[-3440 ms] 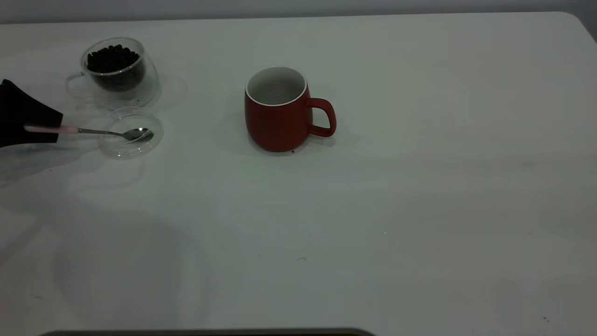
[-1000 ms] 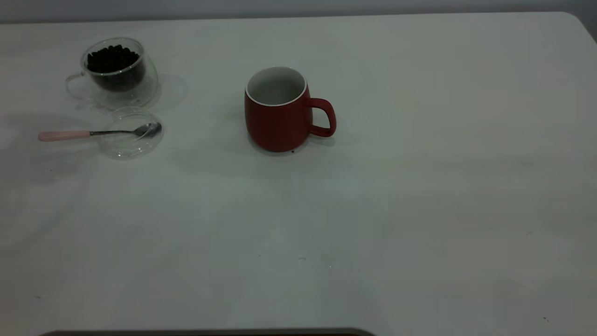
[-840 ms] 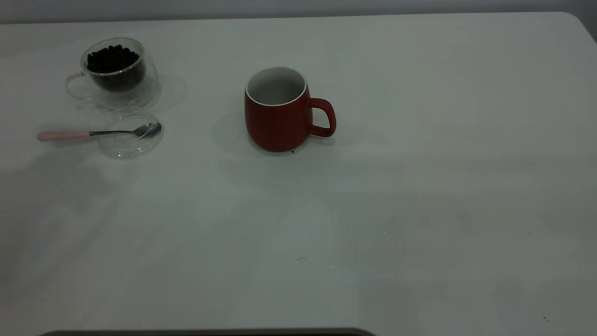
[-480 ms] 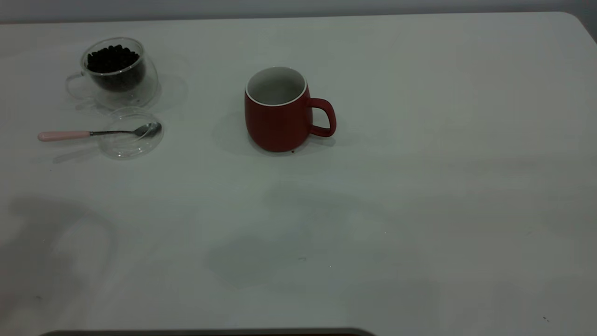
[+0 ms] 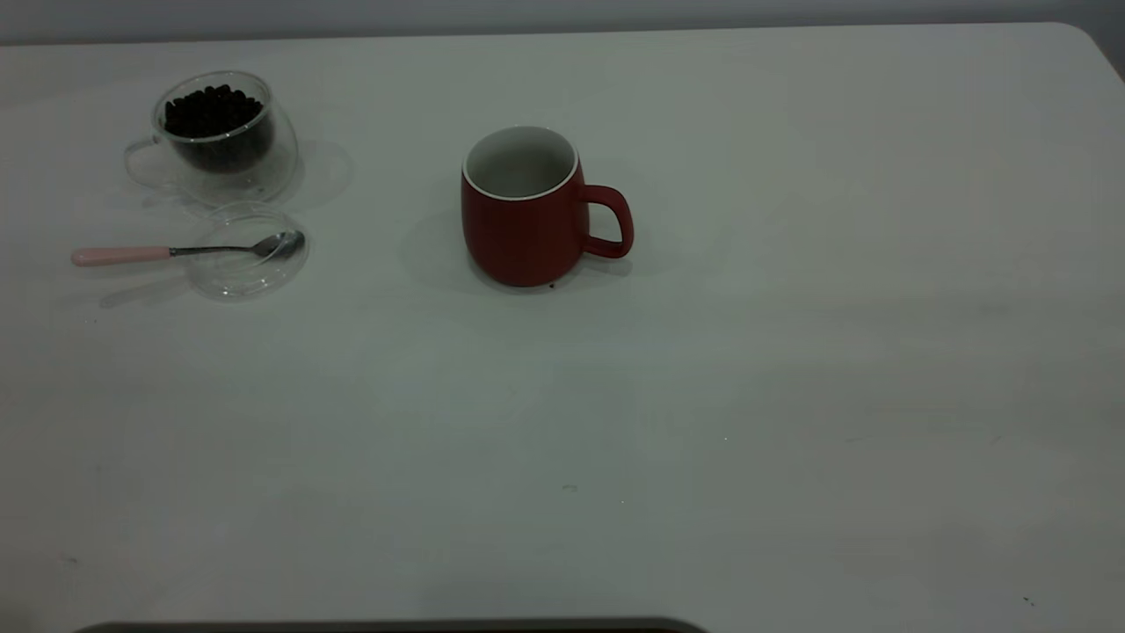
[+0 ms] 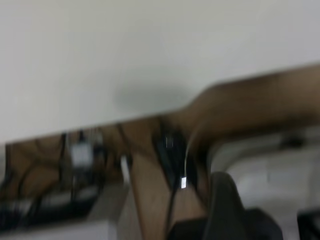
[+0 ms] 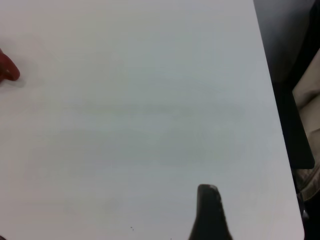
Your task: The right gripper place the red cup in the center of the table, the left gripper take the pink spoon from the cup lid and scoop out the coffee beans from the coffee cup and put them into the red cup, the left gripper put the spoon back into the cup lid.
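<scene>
The red cup (image 5: 526, 211) stands upright near the middle of the table (image 5: 791, 352), handle to the right, its inside looking white. A sliver of it shows in the right wrist view (image 7: 7, 67). The coffee cup (image 5: 224, 136) with coffee beans (image 5: 213, 110) stands at the far left. The cup lid (image 5: 246, 251) lies just in front of it. The pink spoon (image 5: 119, 256) rests with its bowl in the lid and its handle sticking out above the table. Neither gripper shows in the exterior view. The left gripper (image 6: 267, 215) is open and empty, off the table's edge. The right gripper (image 7: 207, 212) hovers over bare table.
A tiny dark speck (image 5: 551, 285) lies at the red cup's base. The table's rounded corner (image 5: 1090, 35) is at the back right. The left wrist view shows the table's edge (image 6: 150, 117) with cables and a wooden frame below it.
The left gripper, which held the spoon handle at the left edge, has let go and left the exterior view. The spoon now lies still in the lid. Arm shadows have cleared off the table.
</scene>
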Tool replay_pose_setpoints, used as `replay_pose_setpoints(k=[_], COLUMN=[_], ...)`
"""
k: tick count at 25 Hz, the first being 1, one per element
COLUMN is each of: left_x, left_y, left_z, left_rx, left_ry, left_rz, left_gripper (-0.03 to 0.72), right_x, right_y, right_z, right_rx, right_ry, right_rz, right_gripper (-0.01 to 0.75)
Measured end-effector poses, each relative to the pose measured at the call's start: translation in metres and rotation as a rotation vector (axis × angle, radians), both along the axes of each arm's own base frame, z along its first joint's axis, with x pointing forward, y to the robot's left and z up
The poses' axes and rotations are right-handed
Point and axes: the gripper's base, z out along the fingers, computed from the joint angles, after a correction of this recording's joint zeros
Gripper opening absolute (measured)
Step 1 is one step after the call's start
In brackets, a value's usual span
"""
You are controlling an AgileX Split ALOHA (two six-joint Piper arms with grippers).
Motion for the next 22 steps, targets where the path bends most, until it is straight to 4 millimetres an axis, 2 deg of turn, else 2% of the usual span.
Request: replay_pose_setpoints(k=[4, 14, 17, 22], left_x=[-0.032, -0.085, -0.092, -0.092], left_y=[0.005, 0.014, 0.015, 0.014], left_z=[-0.006, -0.006, -0.007, -0.007], left_rx=[-0.027, -0.085, -0.091, -0.086], left_ry=[-0.152, -0.509, -0.545, -0.547], left_rz=[0.010, 0.009, 0.011, 0.030], left_gripper=[0.517, 0.517, 0.517, 0.517], right_x=[0.000, 0.000, 0.000, 0.000], right_y=[0.000, 0.000, 0.000, 0.000], right_z=[0.000, 0.000, 0.000, 0.000], right_rx=[0.000, 0.000, 0.000, 0.000], right_ry=[0.000, 0.000, 0.000, 0.000], right_rz=[0.000, 0.000, 0.000, 0.000], right_gripper=[0.581, 0.581, 0.581, 0.581])
